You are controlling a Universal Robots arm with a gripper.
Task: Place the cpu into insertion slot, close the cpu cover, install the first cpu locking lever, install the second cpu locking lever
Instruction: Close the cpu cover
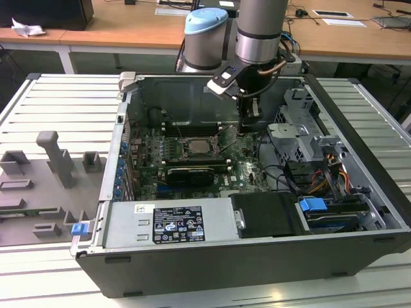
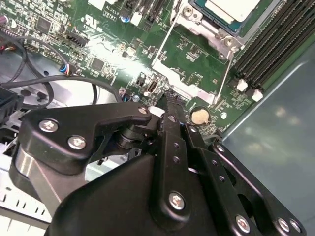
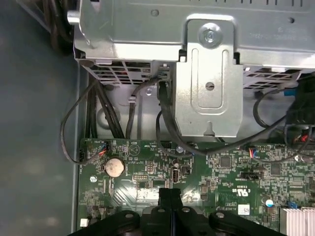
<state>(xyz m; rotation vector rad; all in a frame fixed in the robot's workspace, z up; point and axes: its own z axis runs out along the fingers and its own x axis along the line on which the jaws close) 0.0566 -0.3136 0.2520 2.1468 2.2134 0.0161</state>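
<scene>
Low inside the open case [image 1: 257,273], the gripper [image 1: 249,123], just beside the insertion slot [image 1: 197,145] on the exterior view's right, tips close above the green board [image 3: 216,172]. In the first wrist view, fingers [image 3: 165,196] clenched flat against each other, nothing visible between them. In the second wrist view, the cpu [image 2: 232,7] lying in the insertion slot with its pale top up, the cpu cover [image 2: 199,22] open, swung up off it toward the gripper. Reaching out from the insertion slot toward the gripper, two thin bars: the side arms of the open cover, joined by its end strip; no telling whether either lever is hooked under its catch. Likely trouble from here, as a judgement only: a glancing push on thin wire, then spring-back and a loose cover, caused by blunt closed tips meeting a narrow round rod off-centre. Also possible: scraping of small parts or of the coin cell [image 2: 199,116] just off the slot's corner, through too deep a descent. Snagging of the black cables [image 3: 162,123], farther from the slot beyond the coin cell, on a careless sideways sweep. Shifting of the chip under a half-seated cover, with bent contacts beneath, if pressed unevenly.
</scene>
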